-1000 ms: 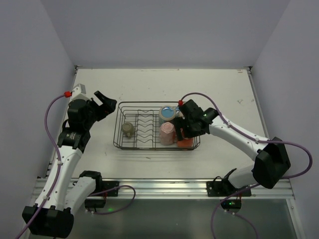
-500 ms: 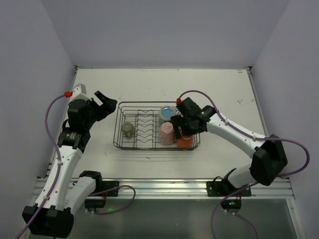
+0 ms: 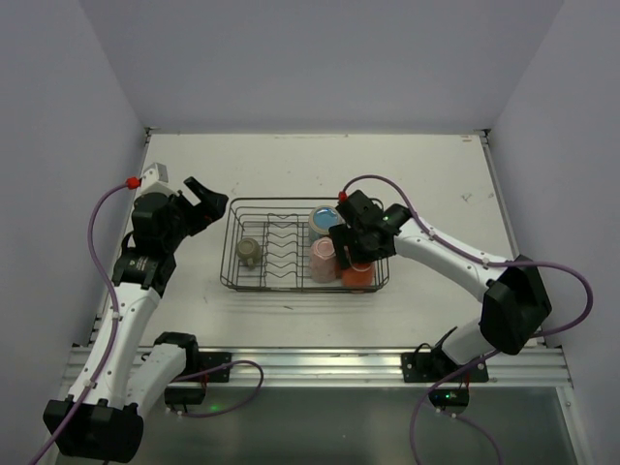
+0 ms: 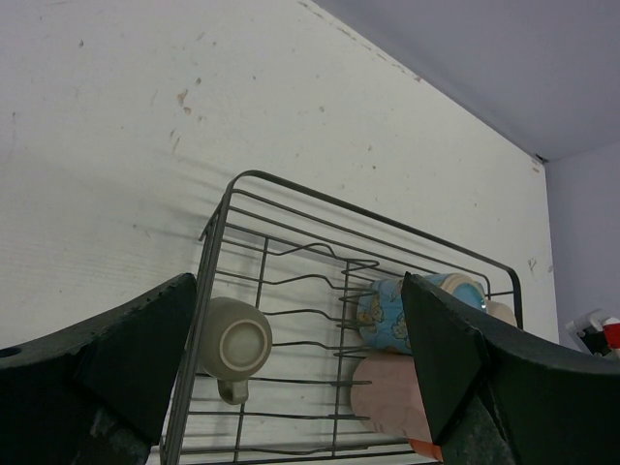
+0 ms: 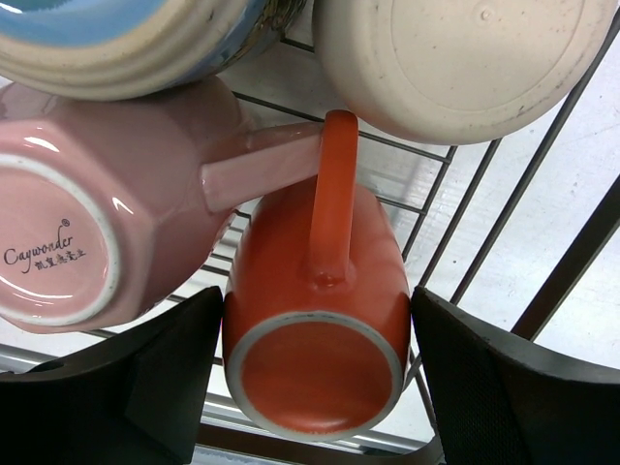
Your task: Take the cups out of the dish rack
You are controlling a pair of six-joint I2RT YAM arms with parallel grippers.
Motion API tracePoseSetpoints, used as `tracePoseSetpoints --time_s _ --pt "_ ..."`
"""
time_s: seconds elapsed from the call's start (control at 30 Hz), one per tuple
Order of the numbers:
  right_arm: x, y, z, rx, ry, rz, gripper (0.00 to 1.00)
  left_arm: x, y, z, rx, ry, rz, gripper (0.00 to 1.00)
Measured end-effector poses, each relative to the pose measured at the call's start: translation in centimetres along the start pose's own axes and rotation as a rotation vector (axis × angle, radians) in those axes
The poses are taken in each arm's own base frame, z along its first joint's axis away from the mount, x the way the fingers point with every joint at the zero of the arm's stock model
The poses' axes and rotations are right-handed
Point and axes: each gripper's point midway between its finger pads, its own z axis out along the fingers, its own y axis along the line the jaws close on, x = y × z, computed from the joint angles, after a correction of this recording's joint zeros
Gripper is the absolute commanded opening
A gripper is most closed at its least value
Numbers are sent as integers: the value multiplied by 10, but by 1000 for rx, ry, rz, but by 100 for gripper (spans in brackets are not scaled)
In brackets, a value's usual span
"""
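R pincer (image 5: 315,383) straddles orange mug (image 5: 315,291) lying in dish rack (image 5: 570,271).

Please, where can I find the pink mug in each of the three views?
Top external: the pink mug lies in the right half of the dish rack.
Left wrist: bottom edge, right of centre.
Right wrist: left side, base toward the camera.
Shared landmark: the light blue mug right beside it.

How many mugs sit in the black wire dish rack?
5: olive-grey mug alone left of the dividers; light blue mug, beige mug, pink mug, orange mug clustered right of them.
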Motion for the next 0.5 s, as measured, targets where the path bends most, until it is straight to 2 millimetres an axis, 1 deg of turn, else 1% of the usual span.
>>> tracePoseSetpoints --time_s 0.5 --pt "7 0 -1 22 18 -6 82 2 -1 1 6 10 0 91"
